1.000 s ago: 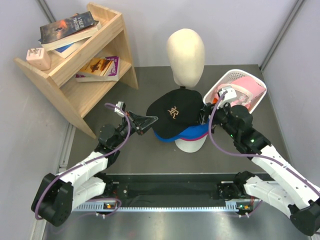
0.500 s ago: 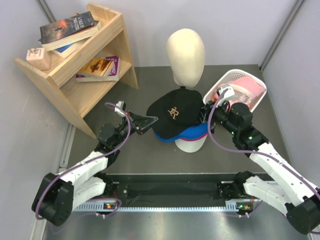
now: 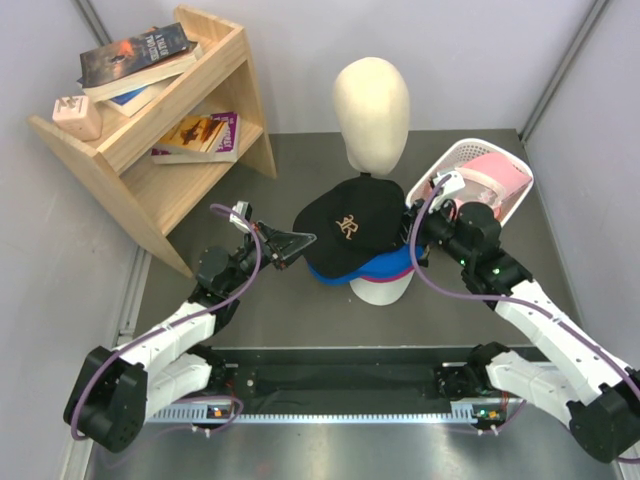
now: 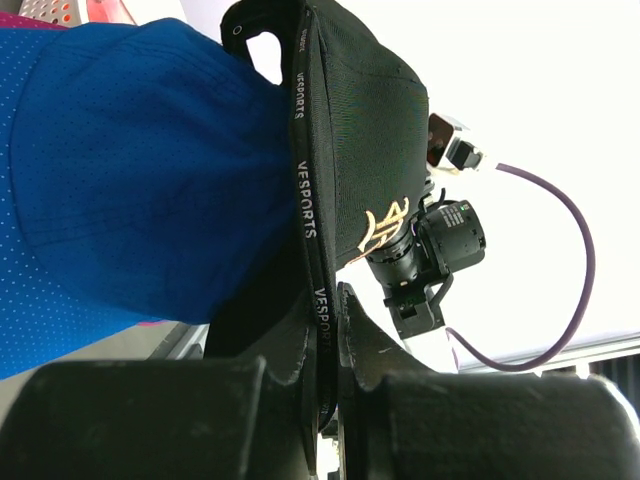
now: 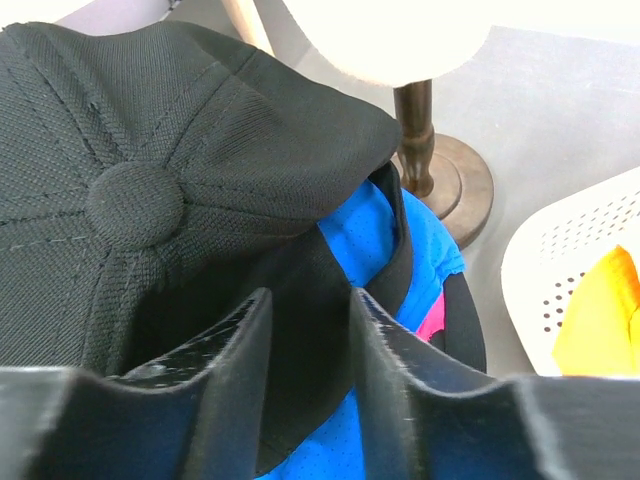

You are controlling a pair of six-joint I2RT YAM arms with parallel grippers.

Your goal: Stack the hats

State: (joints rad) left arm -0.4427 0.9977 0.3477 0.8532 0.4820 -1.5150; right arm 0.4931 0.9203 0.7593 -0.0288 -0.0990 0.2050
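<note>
Hat stack (image 3: 372, 262) is sitting at table centre, at 6 o'clock from the cream mannequin head (image 3: 371, 112). The black cap (image 3: 350, 228) is lying uppermost over a blue cap (image 4: 130, 180). A pink cap (image 3: 497, 176) is waiting in the white basket (image 3: 478, 143) at 2 o'clock.

Left gripper (image 4: 327, 300) is clamping the black cap's brim edge at 9 o'clock. Right gripper (image 5: 308, 300) is straddling the cap's rear band at 3 o'clock, jaws standing narrow; whether they are pinching cannot be told.

Assessment: the cap is light, its crown soft and collapsing readily, its brim stiff. Brim and rear band are offering the surest holds.
</note>
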